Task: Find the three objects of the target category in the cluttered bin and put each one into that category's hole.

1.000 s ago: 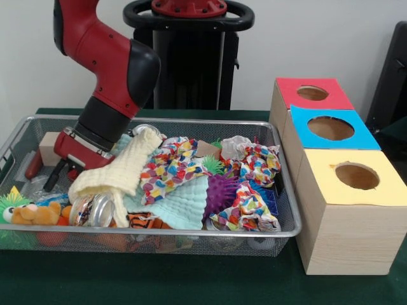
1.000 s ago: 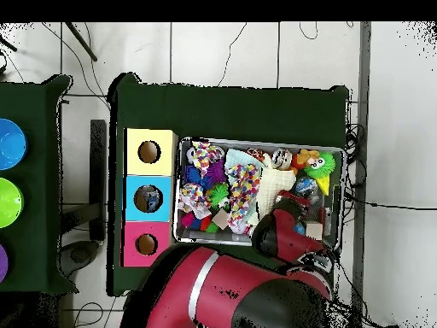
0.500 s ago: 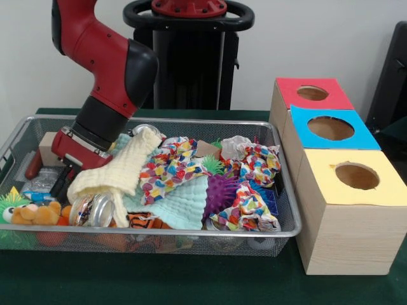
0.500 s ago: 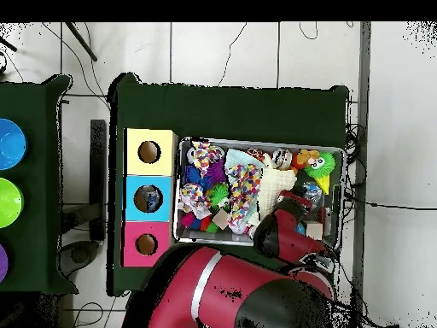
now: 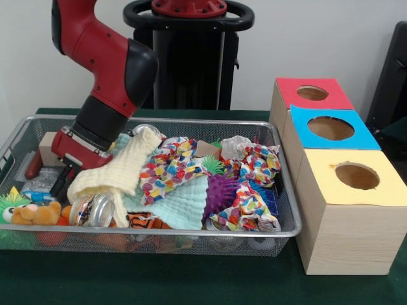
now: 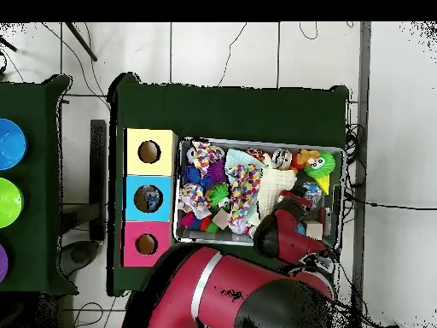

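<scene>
A wire mesh bin (image 5: 191,120) holds a heap of mixed things: a cream cloth (image 5: 121,168), colourful patterned cloths (image 5: 172,166), a mint cloth (image 5: 181,206), a purple spiky ball (image 5: 221,190), a metal can (image 5: 95,210), an orange plush toy (image 5: 38,215) and a wooden block (image 5: 49,147). My gripper (image 5: 62,181) reaches down into the bin's left end, just left of the cream cloth and above a crinkled clear bag (image 5: 39,182). In the overhead view the arm (image 6: 282,235) covers the gripper. Nothing shows as held.
Three wooden boxes with round holes stand right of the bin: red-topped (image 5: 311,93) farthest, blue-topped (image 5: 331,128) in the middle, yellow-topped (image 5: 356,176) nearest. A second can (image 5: 145,130) lies by the bin's far rim. A green furry toy (image 5: 7,204) fills the near left corner.
The gripper has shifted a little left in the bin over the last second. For the last half second it has barely moved.
</scene>
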